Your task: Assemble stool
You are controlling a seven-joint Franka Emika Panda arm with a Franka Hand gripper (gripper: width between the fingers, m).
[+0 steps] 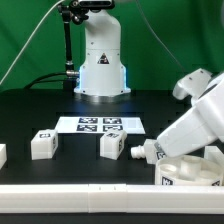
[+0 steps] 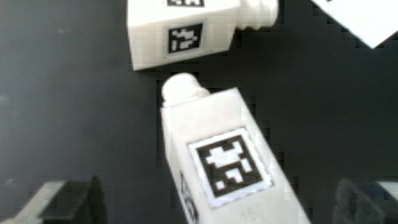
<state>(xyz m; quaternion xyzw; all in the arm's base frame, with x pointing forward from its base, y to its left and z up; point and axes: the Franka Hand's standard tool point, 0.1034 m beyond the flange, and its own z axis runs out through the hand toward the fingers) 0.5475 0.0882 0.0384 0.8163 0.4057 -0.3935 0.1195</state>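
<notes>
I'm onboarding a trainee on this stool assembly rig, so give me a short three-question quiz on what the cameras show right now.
1. True or false: the gripper is shut on the stool leg between its fingers.
2. How many legs appear in the wrist view? A one, B two, C four.
3. Fill in: the round seat lies at the exterior view's ____ side.
Key: 1 false, the jaws stand open astride the leg; 2 B; 3 right.

- Exterior view: low at the table (image 1: 30, 100) edge, mid-distance, facing across toward the arm base (image 1: 102, 62).
- Wrist view: close, looking down; both views share the legs (image 2: 210, 150).
</notes>
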